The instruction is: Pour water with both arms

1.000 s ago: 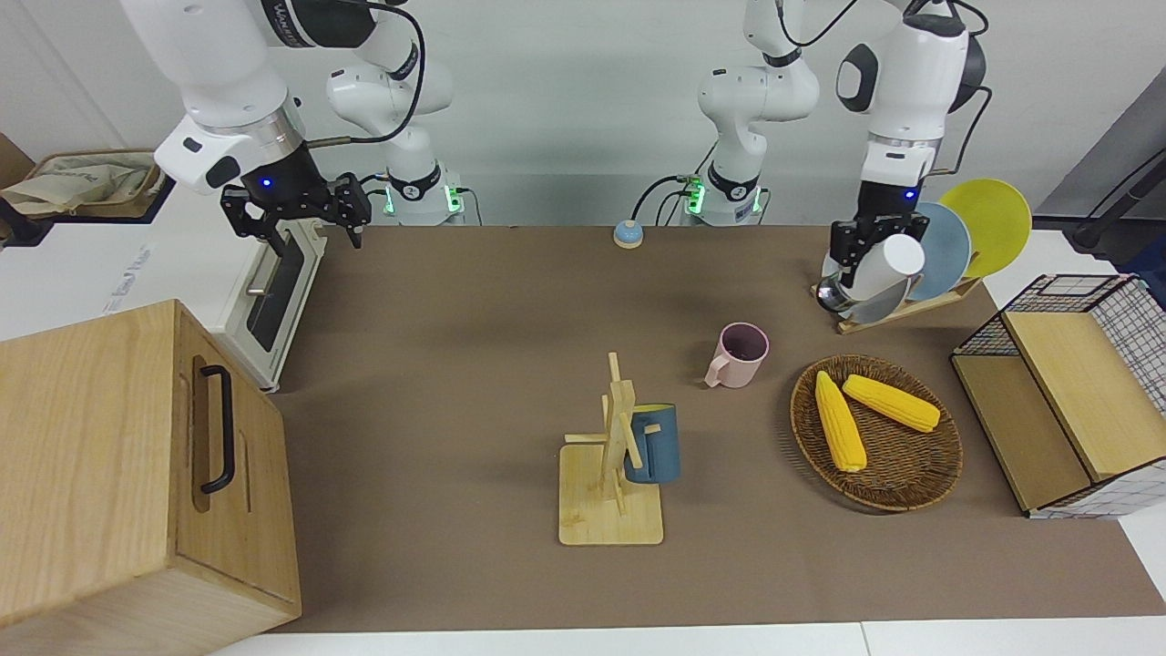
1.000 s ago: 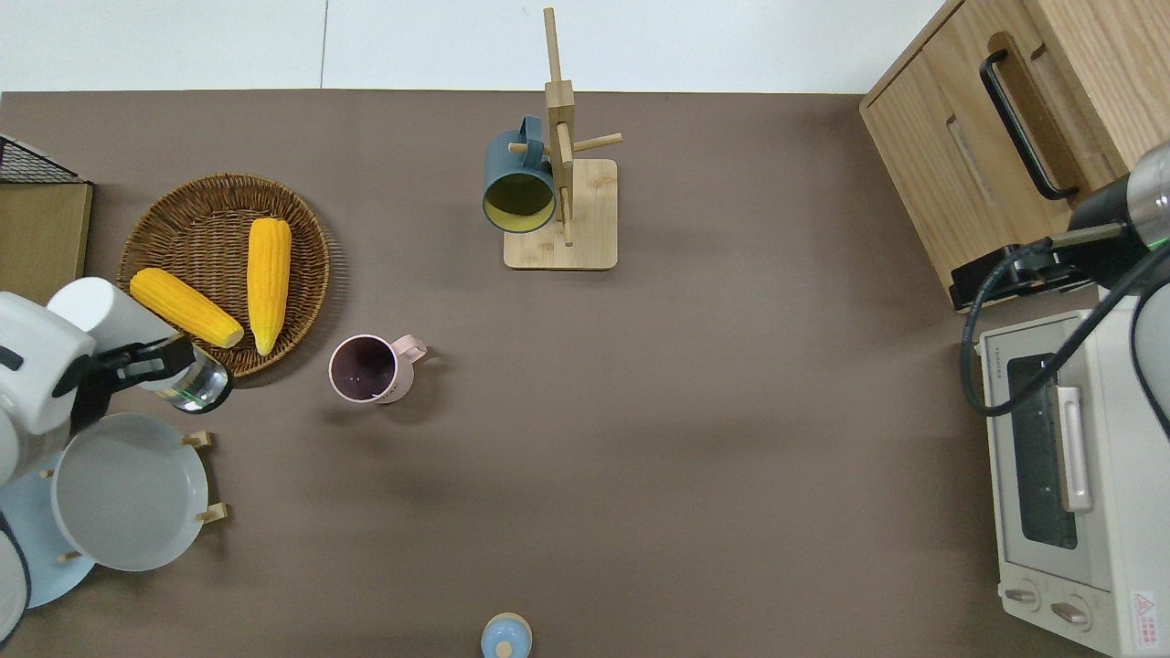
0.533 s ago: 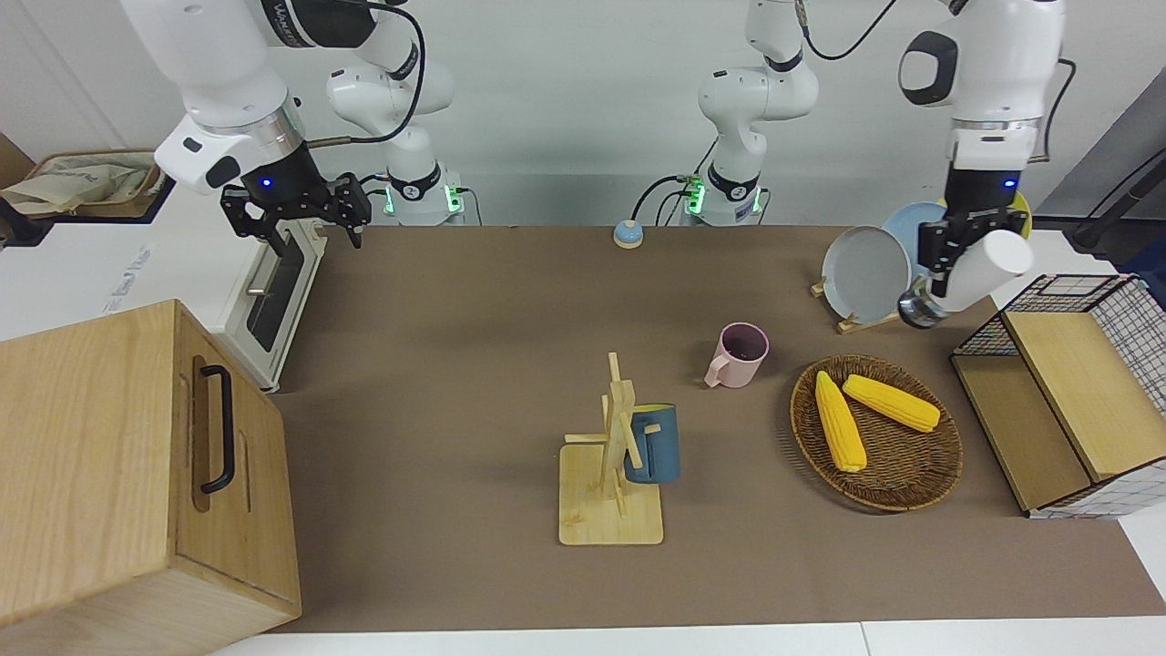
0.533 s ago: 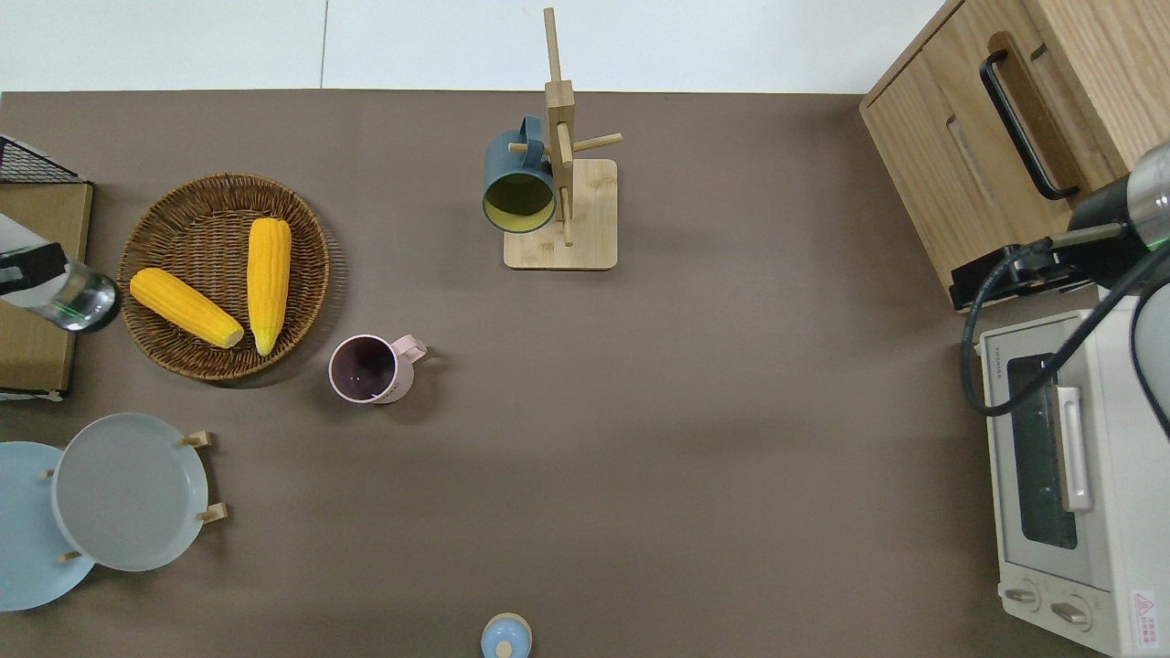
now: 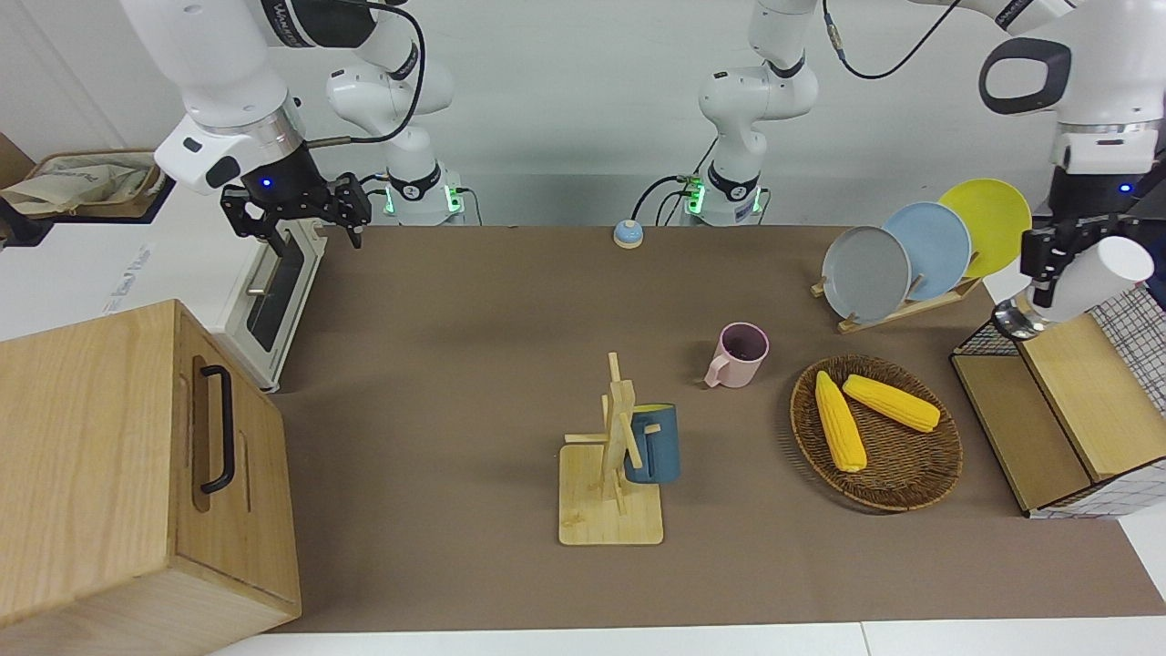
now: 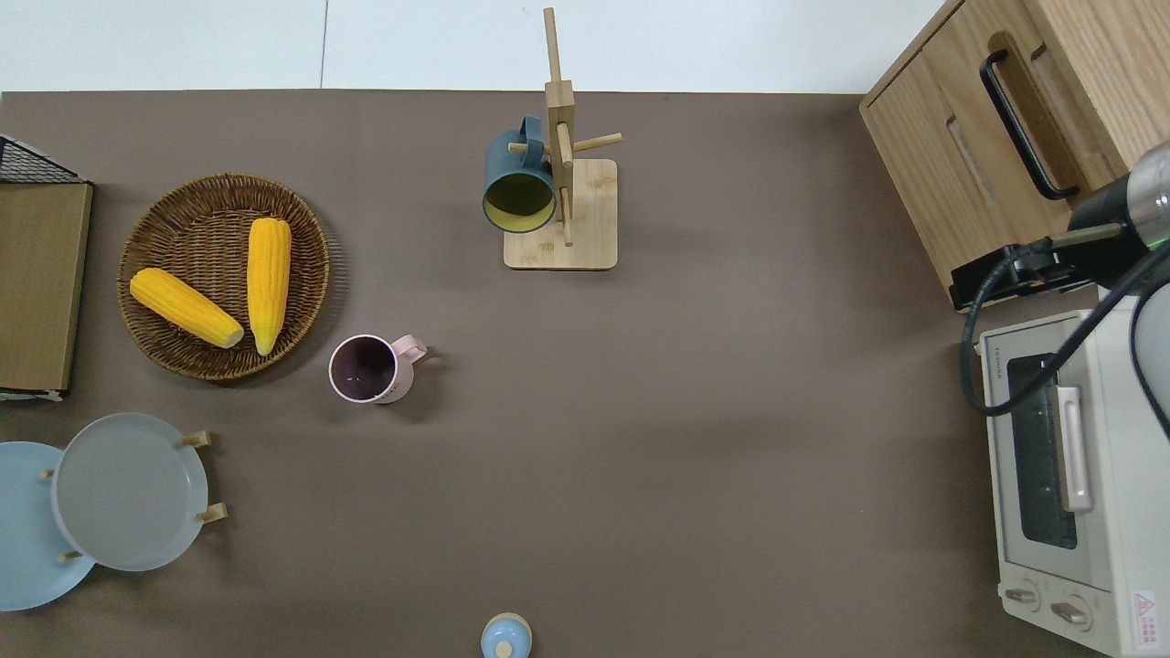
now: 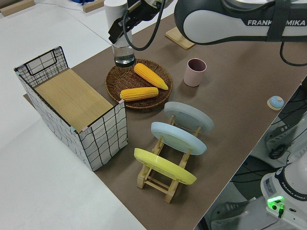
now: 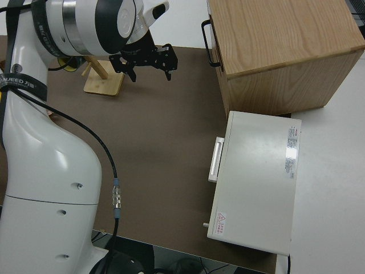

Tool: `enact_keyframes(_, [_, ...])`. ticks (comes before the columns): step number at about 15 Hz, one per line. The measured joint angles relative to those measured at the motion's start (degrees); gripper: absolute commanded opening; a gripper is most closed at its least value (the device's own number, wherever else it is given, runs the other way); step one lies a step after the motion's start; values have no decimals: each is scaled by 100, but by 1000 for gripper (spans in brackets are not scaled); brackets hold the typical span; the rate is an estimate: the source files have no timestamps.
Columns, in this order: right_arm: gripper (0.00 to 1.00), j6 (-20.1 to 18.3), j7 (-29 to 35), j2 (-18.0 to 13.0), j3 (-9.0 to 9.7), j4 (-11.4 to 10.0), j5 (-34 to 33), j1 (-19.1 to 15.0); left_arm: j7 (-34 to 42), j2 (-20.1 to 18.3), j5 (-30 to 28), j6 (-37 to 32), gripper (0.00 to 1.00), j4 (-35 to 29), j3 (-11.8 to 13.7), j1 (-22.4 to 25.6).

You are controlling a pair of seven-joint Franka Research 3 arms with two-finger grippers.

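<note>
Bottle (image 5: 1079, 278): white upper body, clear lower part. It is held tilted in the air with the white end higher. The overhead view does not catch it, so the spot under it can't be fixed. The front view sets it against the wire crate (image 5: 1130, 301) at the left arm's end of the desk (image 5: 455, 364), well apart from the pink mug (image 5: 740, 353).

Left hand (image 5: 1043, 269) is clenched on the bottle around mid-body, just above the clear section. The left side view shows the same hold (image 7: 122, 24).

Handling, as a guess:
- The bottle is rigid and smooth-walled, so likely slippery.
- The clear base looks like glass, so fragile if knocked on the crate rim.
- Any water inside shifts weight as it tips. A mid-body hold keeps it balanced; one near the white end would let it swing.

The pink mug stands upright and alone on the desk, handle toward the right arm's end, inside dark; can't tell if it holds water. It looks stiff, ceramic-like and light enough to slide or tip under a stream. It would be best taken by the handle or across the wall, not the rim.

Right arm is parked, its hand (image 5: 301, 223) released with fingers spread.

Around the mug:
- A wicker tray (image 5: 911, 497) with two corn cobs (image 5: 840, 421) sits beside it, toward the left arm's end.
- A plate rack (image 5: 897, 305) is nearer to the robots than the tray.
- A blue mug (image 5: 654, 446) hangs on a wooden mug tree (image 5: 612, 510), farther from the robots.
</note>
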Motion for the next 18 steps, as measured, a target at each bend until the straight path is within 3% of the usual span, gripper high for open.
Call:
enact_keyframes(5, [990,0,0,0,0,0,0,0,1539,599,-1155,5,0,530,574,144])
enact_keyframes(14, [990,0,0,0,0,0,0,0,4115,1117,-3117,245,0,591,603,969])
enact_keyframes(18, [990,0,0,0,0,0,0,0,4571,1336,-3614,522,0,588,569,1013])
